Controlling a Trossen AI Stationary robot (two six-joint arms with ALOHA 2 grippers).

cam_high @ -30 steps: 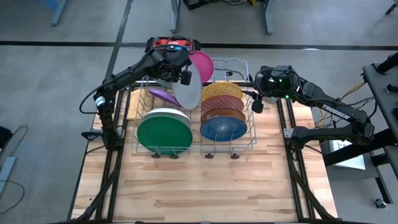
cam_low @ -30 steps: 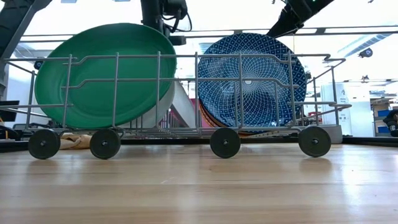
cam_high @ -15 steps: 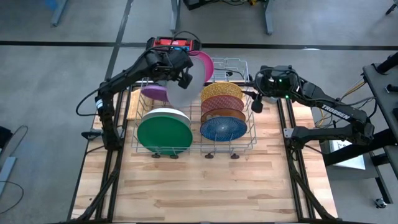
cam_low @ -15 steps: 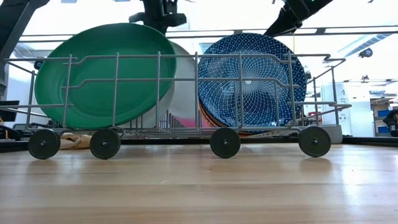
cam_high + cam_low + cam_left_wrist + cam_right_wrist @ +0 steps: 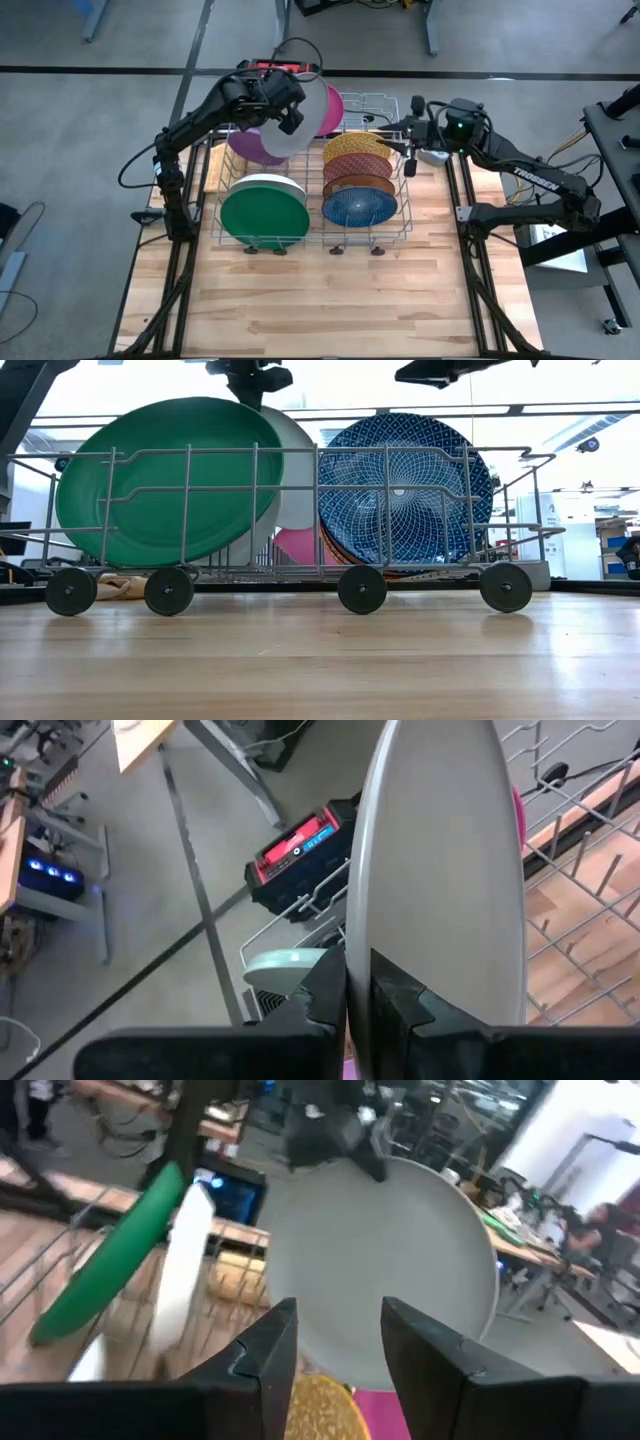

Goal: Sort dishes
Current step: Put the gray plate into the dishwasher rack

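The left gripper (image 5: 284,112) has lifted the grey plate (image 5: 300,118) out of the rack's middle toward the upper centre of the high view, uncovering the purple plate (image 5: 250,146). The right gripper (image 5: 405,135) has swung leftward over the dish rack's (image 5: 385,232) upper right corner, fingers apart.

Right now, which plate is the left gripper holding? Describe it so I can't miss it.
Find the wire dish rack on the table. Above its far left corner, the left gripper grips a plain grey plate by its edge, the only one lifted clear of the rack.
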